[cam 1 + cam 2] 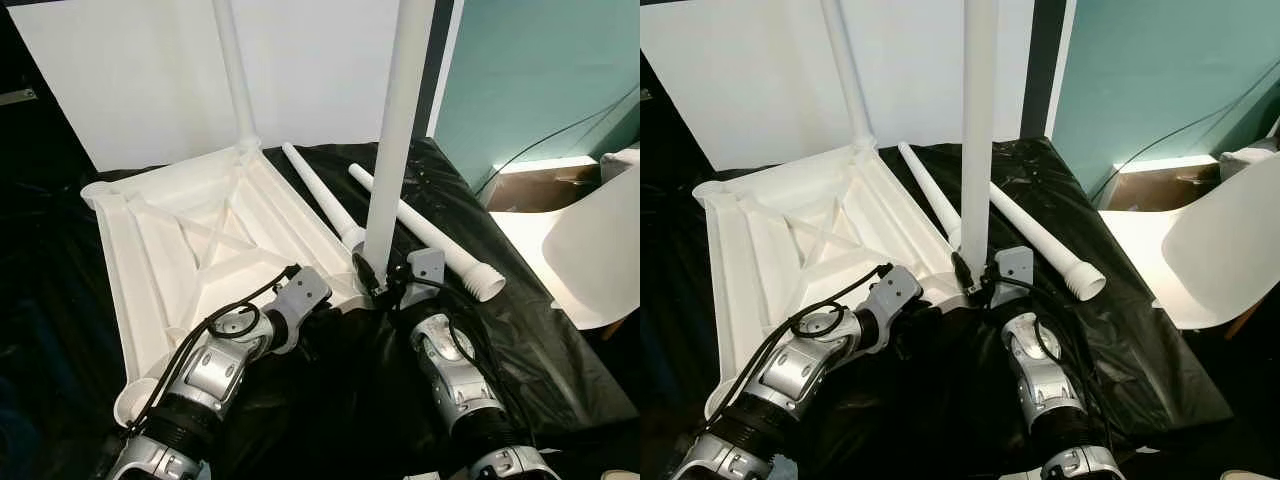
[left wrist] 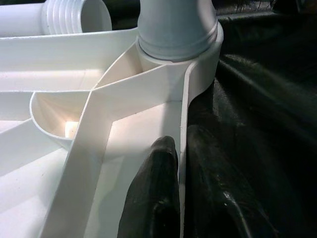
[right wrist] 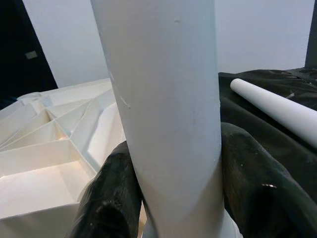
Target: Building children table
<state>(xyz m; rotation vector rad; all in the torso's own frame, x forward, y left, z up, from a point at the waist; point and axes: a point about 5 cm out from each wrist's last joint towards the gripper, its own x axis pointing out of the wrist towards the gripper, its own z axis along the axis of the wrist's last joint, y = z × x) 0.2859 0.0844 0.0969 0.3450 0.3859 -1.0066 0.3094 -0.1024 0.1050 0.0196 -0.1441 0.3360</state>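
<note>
The white table top [image 1: 180, 230] lies upside down on a black-covered surface. One white leg [image 1: 235, 75] stands upright in its far corner socket. A second leg [image 1: 400, 130] stands in the near right corner socket [image 2: 198, 54]. My right gripper [image 3: 178, 163] is shut around that leg just above the socket, a finger [image 3: 106, 198] on each side. My left gripper [image 2: 182, 148] is shut on the table top's rim just short of the same corner, one finger [image 2: 153, 188] inside the rim wall and one outside. Two loose legs [image 1: 320, 195] [image 1: 430, 235] lie beyond the corner.
A white chair [image 1: 600, 240] stands close on the right, past the edge of the black cover [image 1: 540, 340]. A brown cardboard box [image 1: 540, 185] and a cable sit by the teal wall. A white panel [image 1: 130, 70] rises behind the table top.
</note>
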